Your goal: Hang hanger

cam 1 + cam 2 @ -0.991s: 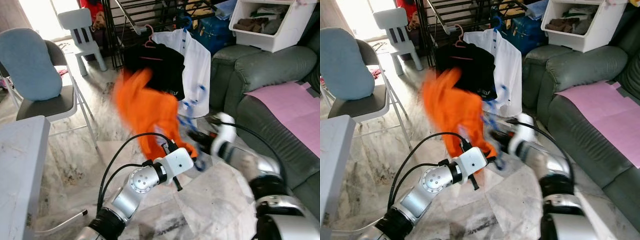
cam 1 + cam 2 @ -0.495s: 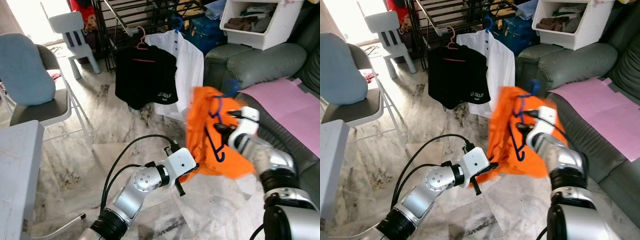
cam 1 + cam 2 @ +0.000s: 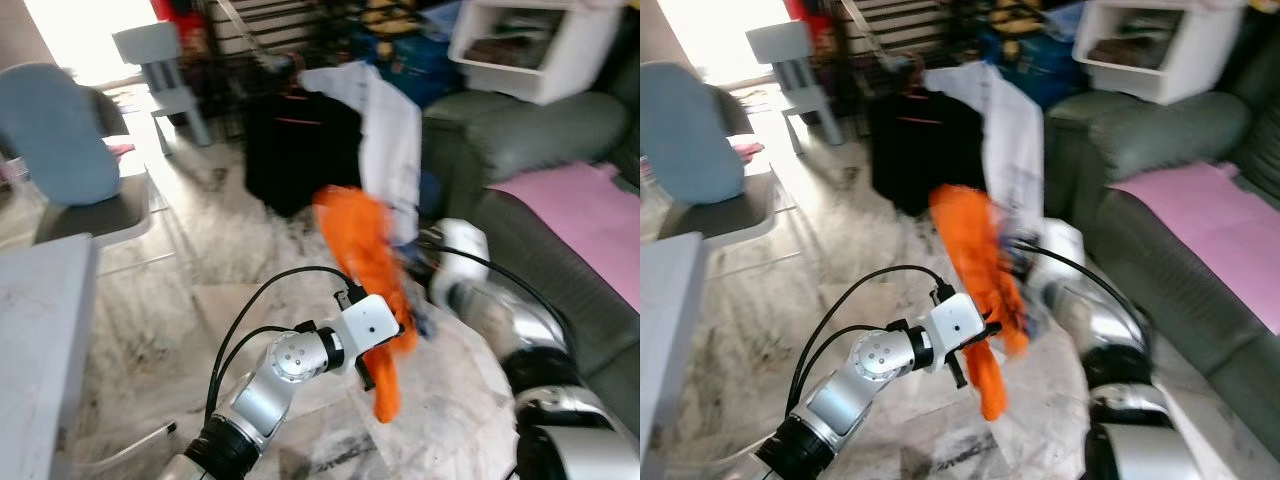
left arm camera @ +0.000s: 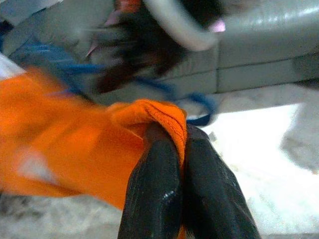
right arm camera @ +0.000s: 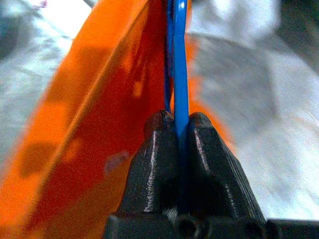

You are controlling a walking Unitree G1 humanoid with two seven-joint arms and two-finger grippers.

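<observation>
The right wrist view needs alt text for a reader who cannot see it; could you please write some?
Two black fingers of the right gripper are shut on a thin blue hanger that runs straight away from the camera. An orange garment hangs beside it, against a blurred pale floor.

A thin blue hanger (image 5: 178, 59) stands pinched between the right gripper's (image 5: 177, 124) fingers, against an orange garment (image 3: 365, 255) whose fold the left gripper (image 4: 180, 149) clamps.
</observation>
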